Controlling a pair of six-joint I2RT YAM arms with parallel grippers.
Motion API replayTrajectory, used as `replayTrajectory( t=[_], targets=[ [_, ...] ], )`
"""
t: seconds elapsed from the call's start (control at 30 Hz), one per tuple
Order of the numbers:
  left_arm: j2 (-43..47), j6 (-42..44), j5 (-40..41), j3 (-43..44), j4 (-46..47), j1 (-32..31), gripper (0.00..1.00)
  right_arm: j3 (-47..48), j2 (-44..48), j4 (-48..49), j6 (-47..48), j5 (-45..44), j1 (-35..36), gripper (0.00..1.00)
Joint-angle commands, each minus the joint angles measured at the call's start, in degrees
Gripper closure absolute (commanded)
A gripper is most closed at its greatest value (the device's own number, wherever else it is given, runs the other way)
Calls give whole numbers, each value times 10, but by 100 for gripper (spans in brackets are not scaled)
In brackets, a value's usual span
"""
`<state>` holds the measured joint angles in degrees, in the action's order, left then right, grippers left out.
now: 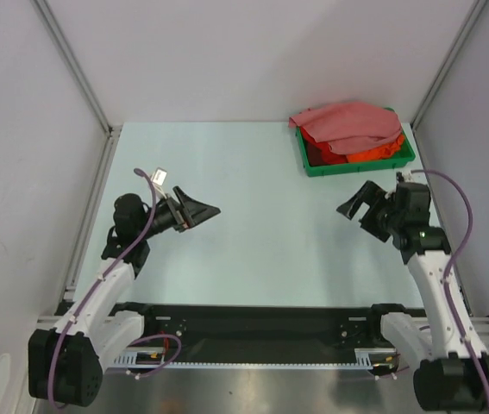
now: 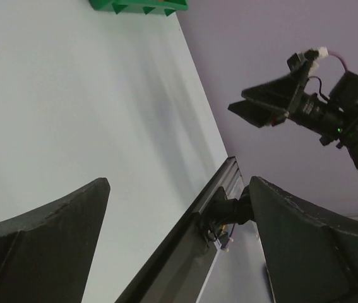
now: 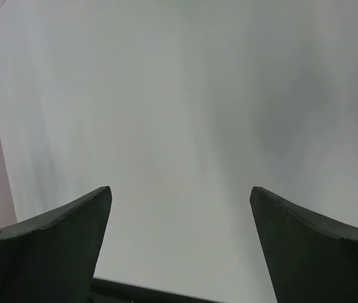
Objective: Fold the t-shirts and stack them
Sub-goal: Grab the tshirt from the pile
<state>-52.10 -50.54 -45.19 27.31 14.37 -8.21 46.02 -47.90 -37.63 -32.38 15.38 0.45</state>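
No folding begun: the crumpled salmon, red and apparently orange cloth t-shirts (image 1: 347,125) lie heaped in the green plastic tray (image 1: 358,168), far right. Left gripper (image 1: 203,210) and right gripper (image 1: 354,203) hover wide open, empty, above the pale table (image 1: 253,172).

A pale table (image 1: 244,250) bears a green tray (image 1: 339,168) at its far right corner.

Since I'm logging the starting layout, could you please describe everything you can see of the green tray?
The green tray is a shallow rectangular bin, plastic by its look, with ribbed outer walls. It sits flat at the far right corner of the table. A crumpled pink shirt spills over its top, with red cloth and orange cloth beneath.
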Motion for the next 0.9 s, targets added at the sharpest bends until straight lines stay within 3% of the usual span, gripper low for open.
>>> replayTrajectory(
  t=[0.0, 0.1, 0.3, 0.47, 0.57, 0.73, 0.87],
  targets=[
    [-11, 75, 5, 83, -87, 4, 2, 65, -112, 129, 28, -47, -25, 0],
    [-17, 108, 23, 118, -135, -1, 5, 149, -241, 191, 27, -56, -53, 4],
    [-17, 163, 77, 169, -203, -44, 7, 348, -434, 247, 29, -43, -68, 22],
    [-56, 185, 89, 218, -218, -103, 10, 489, -595, 247, 18, -45, -60, 26],
    [-83, 200, 90, 248, -229, -126, 11, 548, -676, 230, 14, -64, -42, 22],
    [-118, 223, 102, 302, -261, -144, 12, 676, -772, 184, 7, -112, -25, 22],
    [-132, 230, 112, 313, -276, -149, 12, 684, -795, 190, 7, -135, -17, 27]
  ],
)
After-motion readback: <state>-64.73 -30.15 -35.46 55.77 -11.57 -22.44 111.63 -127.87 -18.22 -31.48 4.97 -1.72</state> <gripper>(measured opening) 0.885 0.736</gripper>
